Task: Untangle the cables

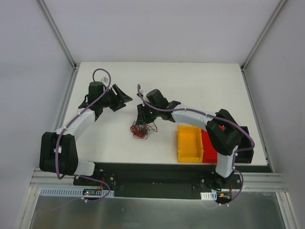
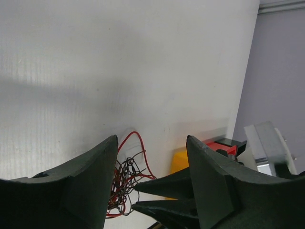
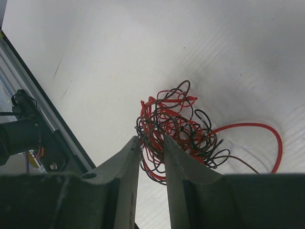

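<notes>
Your cables are a red-and-black scribble about mid-tabletop, a bit toward the near edge and just left of the yellow bin. Your right gripper sits right on the tangle, jaws only slightly apart, with a few strands showing in the gap. Left gripper is spread wide, gripping nothing, off to the tangle's left.

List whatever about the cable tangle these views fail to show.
- Top view: the cables are too small to trace strand by strand, and the right gripper overlaps their far edge.
- Left wrist view: the left gripper hides the tangle's left part behind one finger.
- Right wrist view: the right gripper's fingers hide the tangle's near side, so the number of wires cannot be told.
</notes>
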